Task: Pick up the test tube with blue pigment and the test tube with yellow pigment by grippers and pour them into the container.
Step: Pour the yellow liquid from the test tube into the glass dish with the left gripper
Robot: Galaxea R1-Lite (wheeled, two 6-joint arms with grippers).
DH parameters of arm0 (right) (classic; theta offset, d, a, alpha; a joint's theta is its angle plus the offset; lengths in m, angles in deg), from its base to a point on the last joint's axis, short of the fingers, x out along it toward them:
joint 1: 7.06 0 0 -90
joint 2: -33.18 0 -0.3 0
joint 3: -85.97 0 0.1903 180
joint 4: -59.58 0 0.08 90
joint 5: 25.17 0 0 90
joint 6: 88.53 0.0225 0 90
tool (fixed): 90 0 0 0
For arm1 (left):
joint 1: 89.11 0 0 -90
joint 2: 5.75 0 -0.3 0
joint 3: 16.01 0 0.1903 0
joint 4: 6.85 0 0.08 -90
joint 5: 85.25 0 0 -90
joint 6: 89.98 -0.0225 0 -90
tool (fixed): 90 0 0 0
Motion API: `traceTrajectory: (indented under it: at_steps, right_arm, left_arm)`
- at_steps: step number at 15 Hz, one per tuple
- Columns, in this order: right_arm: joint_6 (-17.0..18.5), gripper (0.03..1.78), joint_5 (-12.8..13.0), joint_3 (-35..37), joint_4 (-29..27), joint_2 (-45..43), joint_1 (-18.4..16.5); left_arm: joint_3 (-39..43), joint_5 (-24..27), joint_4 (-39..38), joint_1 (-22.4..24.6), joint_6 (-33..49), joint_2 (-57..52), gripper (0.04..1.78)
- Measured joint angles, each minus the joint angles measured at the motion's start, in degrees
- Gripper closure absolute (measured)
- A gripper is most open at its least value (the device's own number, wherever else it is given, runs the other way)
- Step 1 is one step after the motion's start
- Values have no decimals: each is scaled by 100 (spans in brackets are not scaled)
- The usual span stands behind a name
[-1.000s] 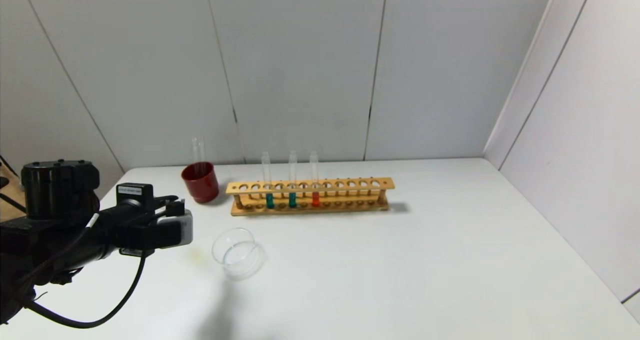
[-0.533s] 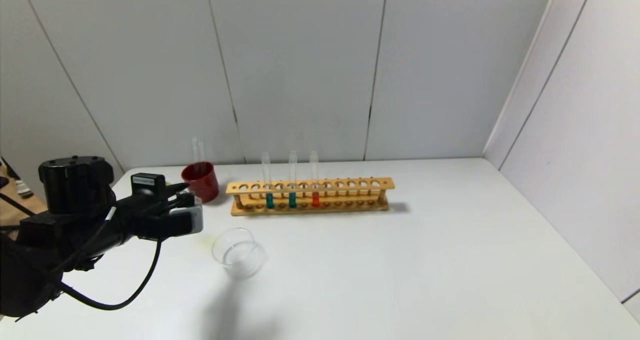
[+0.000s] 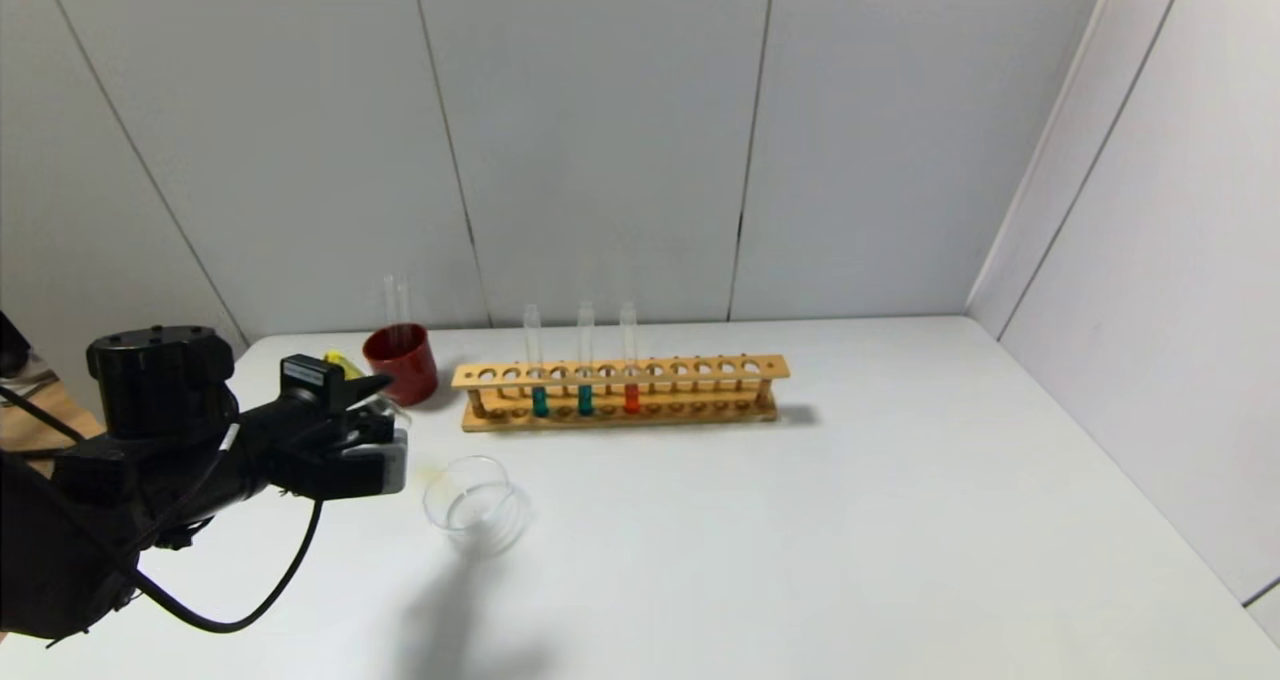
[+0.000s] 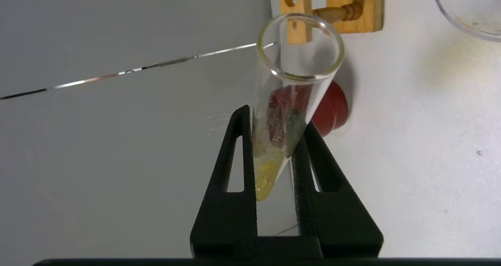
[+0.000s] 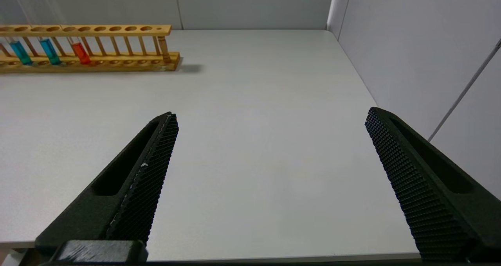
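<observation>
Between the black jaws of the left gripper (image 4: 274,156) sits the test tube with yellow pigment (image 4: 287,101), pinched around its middle, with only a smear of yellow left at the base and its open mouth pointing away from the wrist. The jaws are closed tight on the glass. This tube is light, stiff, smooth and brittle; a hold near the closed end leaves the long open part free to swing, so I judge a mid-length hold steadier, with gentle pressure, since hard squeezing on thin round glass risks a crack or a slip.

In the head view the left gripper (image 3: 365,415) hangs over the table's left part, and the container (image 3: 475,505) stands near it at about four o'clock, apart from the tube. A faint yellowish trace marks the table beside that dish. A dark red cup (image 3: 401,363) with two empty tubes in it stands at about one o'clock from the gripper. At three o'clock from the cup is the wooden rack (image 3: 620,392), holding the test tube with blue pigment (image 3: 540,360), a second tube of the same teal liquid next to it, and an orange-red tube (image 3: 630,358).

The right gripper (image 5: 270,156) is parked well above the table top, its jaws spread wide and holding nothing.
</observation>
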Motion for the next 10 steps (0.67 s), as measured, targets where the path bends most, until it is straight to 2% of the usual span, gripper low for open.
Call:
traceTrajectory:
  at_steps: [10]
  right_arm:
    - [0,6,0,0,0,0,0]
  left_arm:
    - [66,-68,2,20,-473,-133,150]
